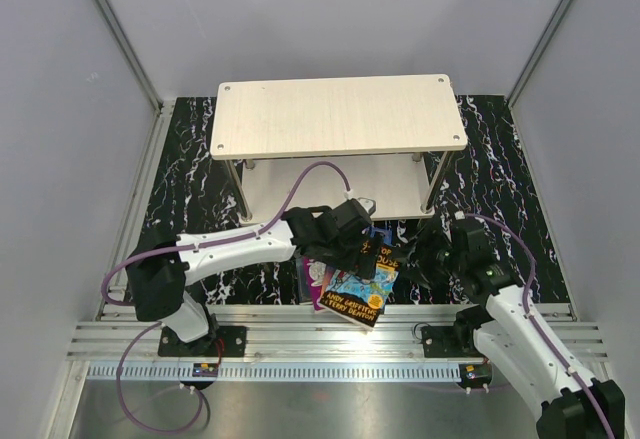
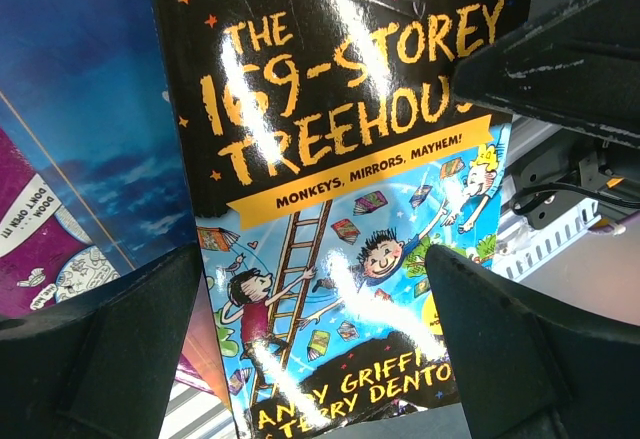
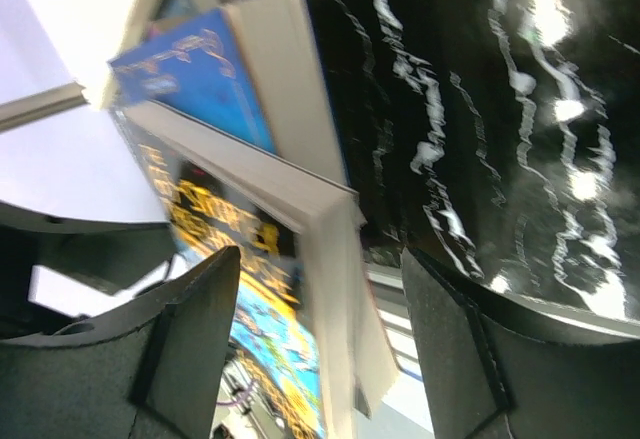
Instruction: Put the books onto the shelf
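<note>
Overhead looks down; both wrist cameras closely share the book [image 2: 330, 209].

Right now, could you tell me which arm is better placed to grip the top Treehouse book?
Probably the right: the Treehouse book has its page edge lying between the open jaws of the right tool. The left tool, also open, only faces the flat cover.

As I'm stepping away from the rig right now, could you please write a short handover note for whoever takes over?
Left gripper: open, hovering over the 169-Storey Treehouse book.
Right gripper: open, with that book's page edge between its fingers, not clamped.
Books: stacked on the table in front of the shelf. A blue book and a purple book lie under the top one.
Done: no book is visible on the shelf.
Left: grip and shelve every book.
</note>
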`<action>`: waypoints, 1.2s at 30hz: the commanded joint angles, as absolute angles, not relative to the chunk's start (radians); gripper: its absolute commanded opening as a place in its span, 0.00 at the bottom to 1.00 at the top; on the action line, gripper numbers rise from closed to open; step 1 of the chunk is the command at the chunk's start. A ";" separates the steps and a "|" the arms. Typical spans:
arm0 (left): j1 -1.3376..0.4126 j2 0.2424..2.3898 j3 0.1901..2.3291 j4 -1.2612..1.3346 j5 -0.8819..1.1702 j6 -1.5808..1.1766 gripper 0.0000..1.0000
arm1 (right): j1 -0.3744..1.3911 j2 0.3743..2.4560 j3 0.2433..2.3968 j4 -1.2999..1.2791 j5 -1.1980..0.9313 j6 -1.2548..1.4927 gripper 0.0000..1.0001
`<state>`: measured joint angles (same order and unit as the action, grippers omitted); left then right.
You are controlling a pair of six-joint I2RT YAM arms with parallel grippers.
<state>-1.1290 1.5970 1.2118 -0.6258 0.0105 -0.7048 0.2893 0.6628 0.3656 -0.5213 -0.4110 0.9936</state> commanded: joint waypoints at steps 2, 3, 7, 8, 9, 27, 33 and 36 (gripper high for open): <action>-1.138 1.623 1.238 -0.584 0.086 -0.726 0.98 | 0.298 0.672 0.374 -0.379 -0.452 1.038 0.72; -1.138 1.623 1.239 -0.577 0.100 -0.727 0.98 | 0.298 0.681 0.374 -0.365 -0.463 1.043 0.72; -1.138 1.624 1.249 -0.568 0.106 -0.732 0.98 | 0.298 0.715 0.387 -0.336 -0.471 1.042 0.65; -1.138 1.624 1.250 -0.568 0.106 -0.732 0.98 | 0.298 0.718 0.400 -0.342 -0.472 1.037 0.58; -1.138 1.626 1.250 -0.568 0.107 -0.732 0.98 | 0.296 0.716 0.408 -0.360 -0.472 1.026 0.55; -1.112 1.513 1.272 -0.638 0.028 -0.715 0.99 | 0.298 0.630 0.675 -0.679 -0.391 0.914 0.00; -0.996 1.290 1.169 -0.618 0.040 -0.719 0.99 | 0.298 0.696 0.850 -0.725 -0.385 0.879 0.00; -0.939 1.150 1.058 -0.536 0.095 -0.742 0.99 | 0.298 0.703 0.919 -0.735 -0.383 0.884 0.00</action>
